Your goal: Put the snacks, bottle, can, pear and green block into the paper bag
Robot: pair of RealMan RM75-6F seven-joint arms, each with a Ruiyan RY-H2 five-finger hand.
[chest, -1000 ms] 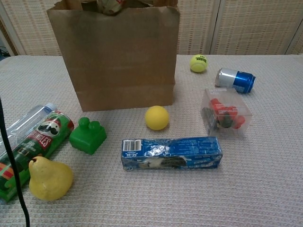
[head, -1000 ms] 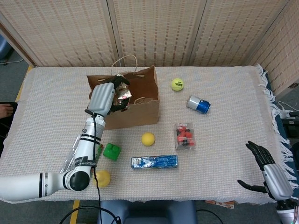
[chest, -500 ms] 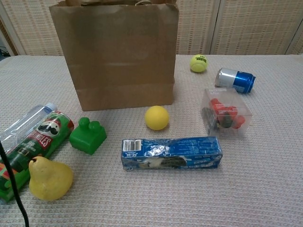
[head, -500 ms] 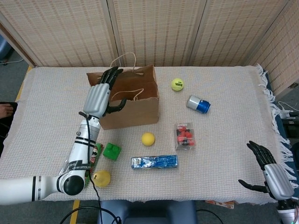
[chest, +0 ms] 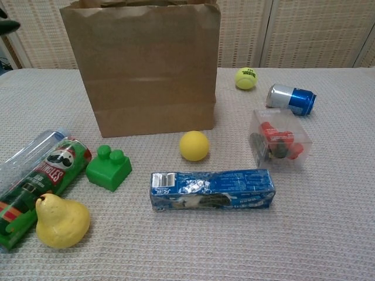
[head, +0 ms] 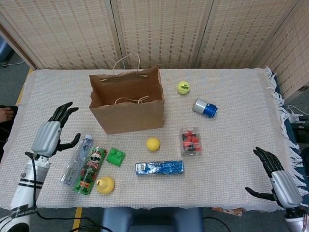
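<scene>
Upright open paper bag (head: 129,110), pear (chest: 61,220), green block (chest: 109,167), blue can (head: 205,108) lying.

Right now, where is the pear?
The pear sits near the table's front left edge in the head view, touching the green chips can, below the green block.

We seem to be in a robot test space, staged rather than lived in. Woven folding screens (head: 159,31) close off the back and right side like a makeshift booth. The surface (head: 231,159) is draped in a plain textured cloth with a fringe (head: 277,101) hanging at the right edge. On it we see a loose assortment: a paper bag (head: 128,116), a tennis ball (head: 183,87), a can (head: 204,108), a pear (head: 105,184), a green block (head: 115,156) and packaged snacks (head: 159,167). Cables (head: 295,113) trail on the grey floor at the right, and yellow tape (head: 77,215) marks the floor below the front edge
</scene>
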